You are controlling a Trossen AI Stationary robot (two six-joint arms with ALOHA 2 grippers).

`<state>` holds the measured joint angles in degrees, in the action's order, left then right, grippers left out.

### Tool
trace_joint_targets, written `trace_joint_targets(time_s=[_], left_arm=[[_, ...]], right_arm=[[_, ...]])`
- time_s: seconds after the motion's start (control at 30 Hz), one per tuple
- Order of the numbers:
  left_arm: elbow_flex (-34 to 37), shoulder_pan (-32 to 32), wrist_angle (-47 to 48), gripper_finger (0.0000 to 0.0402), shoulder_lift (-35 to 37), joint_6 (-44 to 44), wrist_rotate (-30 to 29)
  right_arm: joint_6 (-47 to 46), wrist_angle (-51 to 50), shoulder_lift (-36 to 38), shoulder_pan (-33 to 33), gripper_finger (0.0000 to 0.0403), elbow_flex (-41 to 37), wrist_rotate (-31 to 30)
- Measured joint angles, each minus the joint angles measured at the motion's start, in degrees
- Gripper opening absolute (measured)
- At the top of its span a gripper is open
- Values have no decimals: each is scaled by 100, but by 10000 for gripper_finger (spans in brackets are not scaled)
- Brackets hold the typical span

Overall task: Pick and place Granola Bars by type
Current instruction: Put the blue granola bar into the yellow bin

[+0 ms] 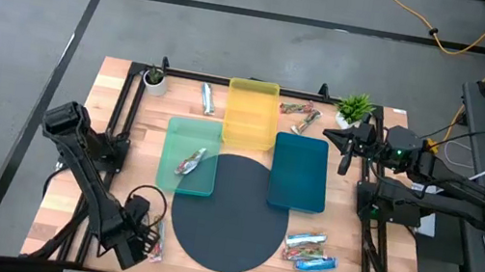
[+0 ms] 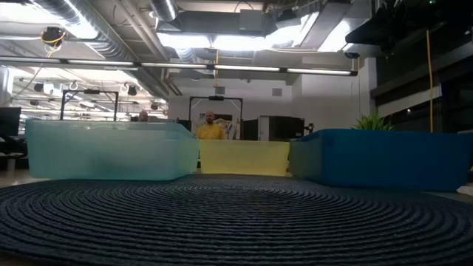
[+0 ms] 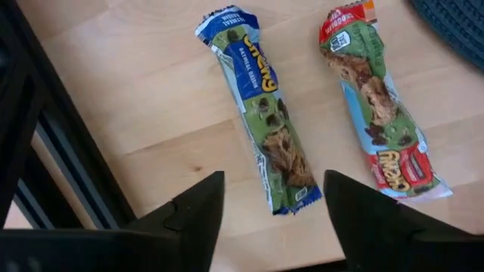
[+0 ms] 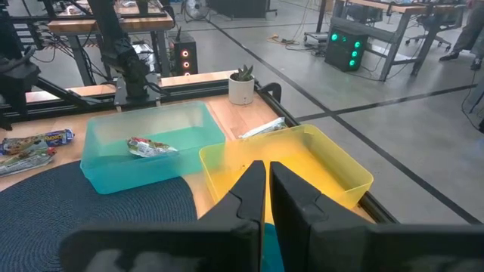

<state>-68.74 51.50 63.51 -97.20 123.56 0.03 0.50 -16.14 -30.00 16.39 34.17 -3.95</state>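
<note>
— Fingers on the left gripper (image 3: 268, 208) spread wide over two granola bars (image 3: 261, 109) at the table's (image 3: 144, 98) near-left corner.
— Centre on one bar, descend squarely; right gripper (image 4: 266, 189) waits, fingers nearly closed.

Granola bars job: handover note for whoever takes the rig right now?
Left gripper: open, hovering over two bars on the wood at the table's near-left corner, straddling the blue-green bar; the red-green bar lies beside it.
Right gripper: fingers nearly together, empty, held above the far-right side of the table near the plant.
Done: one silver bar in the light green tray.
Left: silver bar at the far edge, two bars right of the yellow tray, three bars near right, plus the left pair. Yellow tray and blue tray look empty.
</note>
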Motion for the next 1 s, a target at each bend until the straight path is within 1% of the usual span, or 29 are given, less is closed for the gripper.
trace_joint_targets(time_s=[0.1,0.17,0.4,0.63,0.77,0.9,1.0], left_arm=[[2,-6,-14,246,-160,-15,-23],[2,-4,-72,250,-246,-67,-15],[2,-1,-301,251,-538,-179,107],[2,-12,-767,251,-920,-306,136],[4,-24,-807,251,-1023,-281,162],[4,-36,-803,240,-1031,-284,158],[4,-36,-800,216,-1031,-281,167]], right_arm=[[2,0,0,1,26,0,2],[1,0,0,1,26,0,2],[2,2,0,1,26,0,2],[166,9,0,-1,26,0,7],[159,10,0,1,26,0,7],[159,11,0,1,26,0,7],[159,11,0,0,26,0,7]])
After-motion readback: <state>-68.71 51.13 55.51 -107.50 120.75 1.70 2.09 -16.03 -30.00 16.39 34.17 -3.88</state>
